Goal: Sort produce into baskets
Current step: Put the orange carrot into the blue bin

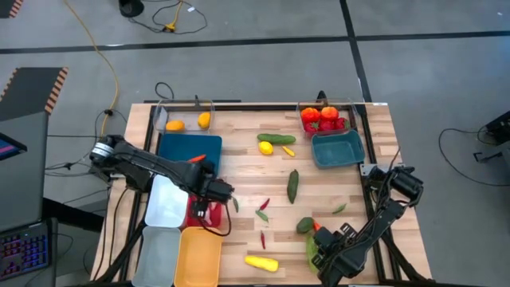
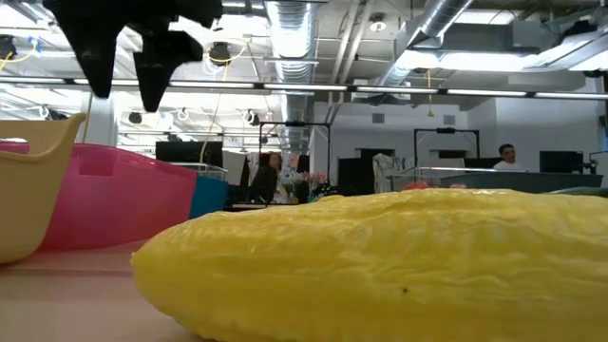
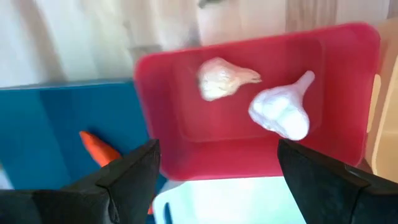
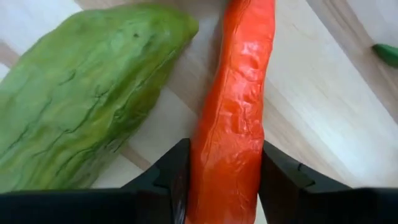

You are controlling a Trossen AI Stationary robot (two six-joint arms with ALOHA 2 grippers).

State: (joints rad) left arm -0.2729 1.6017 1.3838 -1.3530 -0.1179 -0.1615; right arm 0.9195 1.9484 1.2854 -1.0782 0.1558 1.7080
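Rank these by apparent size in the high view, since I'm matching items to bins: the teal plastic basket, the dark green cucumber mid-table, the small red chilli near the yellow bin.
1. Teal plastic basket, clearly largest.
2. Dark green cucumber.
3. Small red chilli, smallest.

My right gripper (image 4: pixel 224 186) straddles a carrot (image 4: pixel 233 106) lying on the table (image 4: pixel 323 112) beside a cucumber (image 4: pixel 81 93); two garlic bulbs (image 3: pixel 280 112) sit in the basket (image 3: pixel 336 149) under my left gripper (image 3: pixel 217 168)
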